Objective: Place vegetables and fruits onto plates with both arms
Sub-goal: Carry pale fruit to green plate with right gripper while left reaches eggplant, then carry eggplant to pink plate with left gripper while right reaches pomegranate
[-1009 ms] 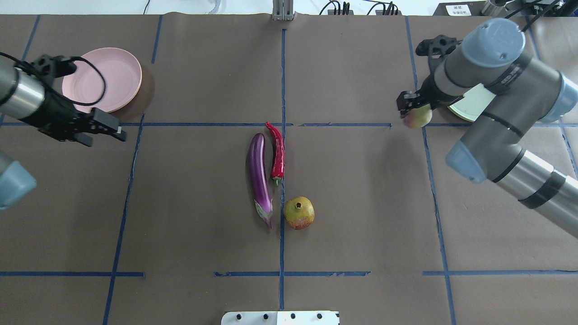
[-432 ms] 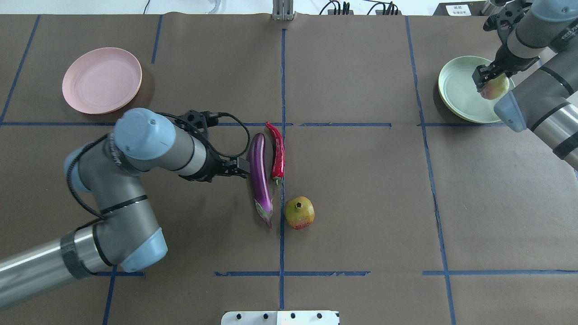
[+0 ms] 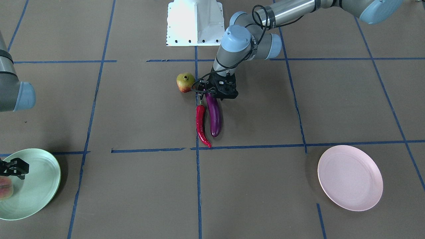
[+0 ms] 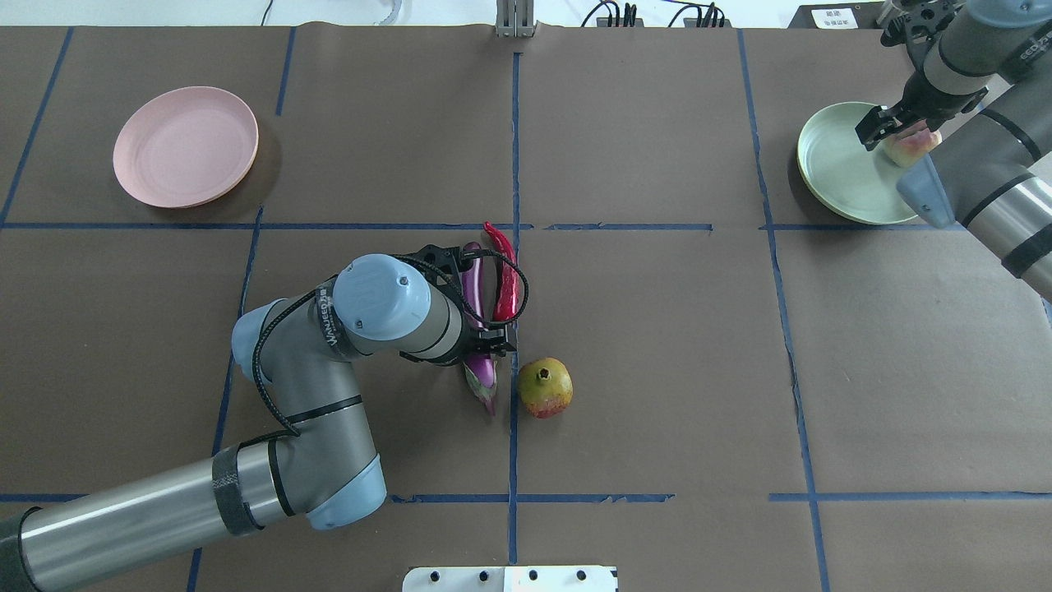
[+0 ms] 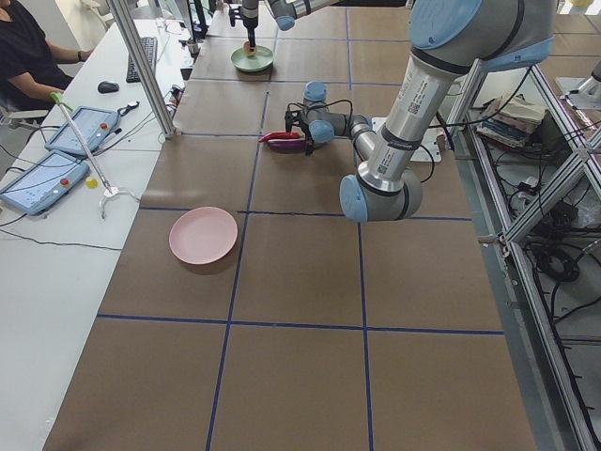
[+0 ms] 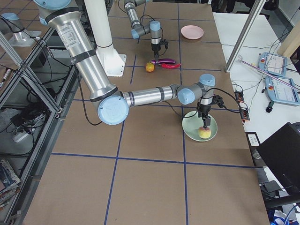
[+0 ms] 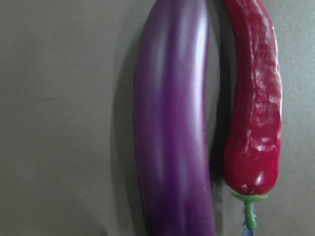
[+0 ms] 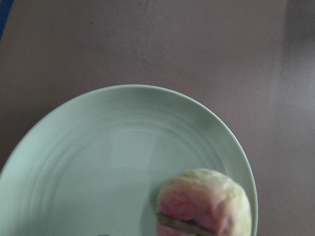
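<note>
The purple eggplant [image 4: 471, 275] and the red chili [image 4: 505, 279] lie side by side at the table's middle, with the pomegranate [image 4: 544, 387] just beside the eggplant's stem end. My left gripper [image 4: 486, 347] is low over the eggplant's stem half [image 3: 215, 116], open, and hides that part. The left wrist view shows the eggplant [image 7: 172, 128] and chili [image 7: 253, 108] close up, with no fingers in view. The pale bumpy fruit [image 4: 911, 146] lies in the mint green plate [image 4: 834, 168]. My right gripper [image 4: 881, 125] is open just above it. The pink plate [image 4: 186, 146] is empty.
The white robot base [image 3: 194, 23] stands at the robot's side of the table. Blue tape lines [image 4: 513, 148] mark a grid on the brown table cover. In the exterior left view an operator's desk with tablets [image 5: 56, 155] runs along the far side.
My left arm swung in from the pink plate's side and came down over the eggplant. My right arm carried the pale fruit to the green plate, let it go and lifted slightly.
</note>
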### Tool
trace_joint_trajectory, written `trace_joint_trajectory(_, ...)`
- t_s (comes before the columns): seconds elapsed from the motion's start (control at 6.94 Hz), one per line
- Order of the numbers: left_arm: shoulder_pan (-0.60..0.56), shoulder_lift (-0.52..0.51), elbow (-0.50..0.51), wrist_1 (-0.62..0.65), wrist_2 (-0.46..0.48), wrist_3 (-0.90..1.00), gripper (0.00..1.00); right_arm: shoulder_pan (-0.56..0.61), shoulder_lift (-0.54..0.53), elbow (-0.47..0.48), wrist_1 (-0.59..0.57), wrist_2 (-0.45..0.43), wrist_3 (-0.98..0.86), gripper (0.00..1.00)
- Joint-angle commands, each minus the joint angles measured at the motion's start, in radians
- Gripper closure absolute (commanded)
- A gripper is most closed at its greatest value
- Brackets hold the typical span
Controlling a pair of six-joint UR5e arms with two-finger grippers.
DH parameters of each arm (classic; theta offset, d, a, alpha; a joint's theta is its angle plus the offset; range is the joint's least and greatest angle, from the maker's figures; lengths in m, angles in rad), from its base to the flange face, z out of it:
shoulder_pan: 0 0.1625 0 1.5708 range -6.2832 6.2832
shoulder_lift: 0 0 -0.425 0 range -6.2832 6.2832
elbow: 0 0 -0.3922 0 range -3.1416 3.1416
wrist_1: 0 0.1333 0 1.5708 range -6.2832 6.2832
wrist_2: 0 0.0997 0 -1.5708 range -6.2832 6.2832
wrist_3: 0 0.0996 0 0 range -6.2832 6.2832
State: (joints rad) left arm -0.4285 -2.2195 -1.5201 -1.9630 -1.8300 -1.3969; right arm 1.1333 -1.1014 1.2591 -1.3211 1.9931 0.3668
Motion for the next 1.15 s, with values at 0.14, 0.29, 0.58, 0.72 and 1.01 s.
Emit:
trace_joint_trajectory(0.14,-0.004,-0.002,-0.032,0.044,0.005,0.002,1.00,-0.029,-0.002,0.052,-0.001,0.004,0.040,0.00)
trace_joint_trajectory(0.29,-0.007,-0.002,-0.029,0.044,0.023,0.002,1.00,-0.032,-0.008,0.051,0.000,0.004,0.040,0.00)
trace_joint_trajectory(0.58,-0.054,0.000,-0.057,0.044,0.029,-0.014,1.00,-0.047,-0.014,0.150,-0.001,0.097,0.146,0.00)
trace_joint_trajectory(0.72,-0.143,0.023,-0.077,0.042,0.026,-0.037,1.00,-0.111,-0.024,0.257,0.000,0.149,0.338,0.00)
trace_joint_trajectory(1.01,-0.370,0.108,-0.063,0.039,-0.085,0.137,1.00,-0.336,-0.041,0.486,-0.006,0.136,0.772,0.00)
